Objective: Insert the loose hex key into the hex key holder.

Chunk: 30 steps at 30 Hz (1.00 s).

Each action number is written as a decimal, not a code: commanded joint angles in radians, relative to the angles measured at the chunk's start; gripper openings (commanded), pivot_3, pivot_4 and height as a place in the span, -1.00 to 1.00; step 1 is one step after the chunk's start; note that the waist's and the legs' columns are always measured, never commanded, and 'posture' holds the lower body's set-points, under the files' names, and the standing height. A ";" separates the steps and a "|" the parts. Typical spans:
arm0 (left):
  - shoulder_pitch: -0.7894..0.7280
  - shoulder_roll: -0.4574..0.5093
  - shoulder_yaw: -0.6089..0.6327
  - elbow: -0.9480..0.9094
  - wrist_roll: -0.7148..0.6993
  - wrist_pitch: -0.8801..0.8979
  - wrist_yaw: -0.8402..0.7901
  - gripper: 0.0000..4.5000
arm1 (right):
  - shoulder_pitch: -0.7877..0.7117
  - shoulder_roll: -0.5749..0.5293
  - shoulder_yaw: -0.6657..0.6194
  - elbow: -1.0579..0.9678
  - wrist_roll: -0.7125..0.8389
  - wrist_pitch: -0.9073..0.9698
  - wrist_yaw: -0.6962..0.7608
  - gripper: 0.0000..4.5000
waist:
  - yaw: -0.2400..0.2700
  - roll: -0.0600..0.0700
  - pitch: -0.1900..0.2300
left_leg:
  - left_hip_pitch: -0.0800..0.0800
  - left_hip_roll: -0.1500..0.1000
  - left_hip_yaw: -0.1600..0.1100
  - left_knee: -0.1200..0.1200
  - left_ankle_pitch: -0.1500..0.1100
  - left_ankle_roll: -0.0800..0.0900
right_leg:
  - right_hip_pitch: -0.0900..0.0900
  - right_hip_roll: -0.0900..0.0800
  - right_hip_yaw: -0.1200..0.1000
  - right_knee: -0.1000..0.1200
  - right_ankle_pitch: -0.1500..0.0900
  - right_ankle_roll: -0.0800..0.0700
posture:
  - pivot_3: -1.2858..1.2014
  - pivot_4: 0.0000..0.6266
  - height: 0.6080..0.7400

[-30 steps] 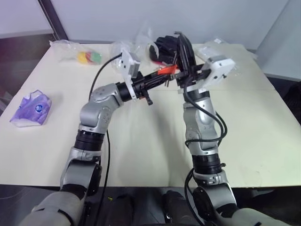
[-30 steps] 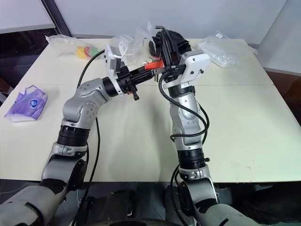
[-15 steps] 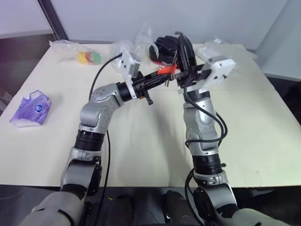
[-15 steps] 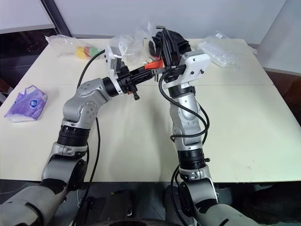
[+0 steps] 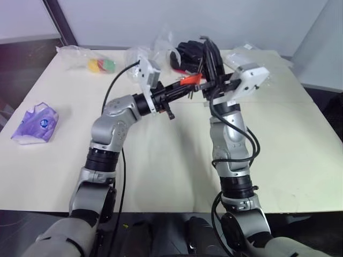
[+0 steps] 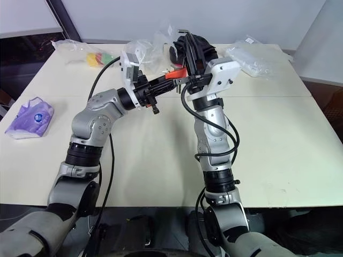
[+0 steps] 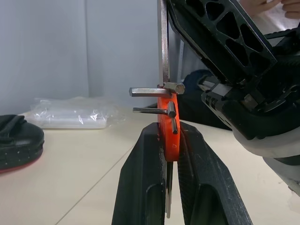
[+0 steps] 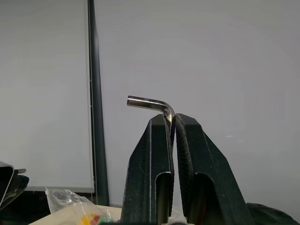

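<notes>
My left gripper (image 7: 171, 140) clamps small orange-red plastic holder (image 7: 166, 124) | right gripper (image 8: 172, 123) clamps thin L-shaped silver hex key (image 8: 149, 103) | both above tabletop

Cream table (image 5: 161, 160) under even light, with a seam (image 5: 300, 103) running across its far half. Behind it a pale grey wall (image 5: 241, 21), crossed at the left by a dark slanted post (image 5: 59, 21). Dark floor (image 5: 21, 59) beyond the table's left edge. Grey panel (image 5: 321, 48) at the far right. In the right wrist view, plain white wall (image 8: 234, 70) and a dark upright post (image 8: 96, 117).
</notes>
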 commanded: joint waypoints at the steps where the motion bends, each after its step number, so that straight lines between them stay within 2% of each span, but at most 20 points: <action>1: -0.020 -0.002 0.017 -0.031 -0.019 -0.012 -0.006 -1.00 | -0.002 -0.003 -0.001 -0.051 0.000 -0.018 -0.002 -0.99 | 0.000 0.000 0.000 | 0.000 0.000 0.000 0.000 0.000 0.000 | 0.000 0.000 0.000 0.000 0.000 0.000 | 0.03 -0.52 1.00; 30: -0.038 -0.012 0.036 -0.031 -0.042 0.007 0.009 -1.00 | 0.012 -0.012 0.012 -0.046 -0.019 -0.019 0.003 -0.99 | 0.000 0.000 0.000 | 0.000 0.000 0.000 0.000 0.000 0.000 | 0.000 0.000 0.000 0.000 0.000 0.000 | 0.03 -0.52 1.00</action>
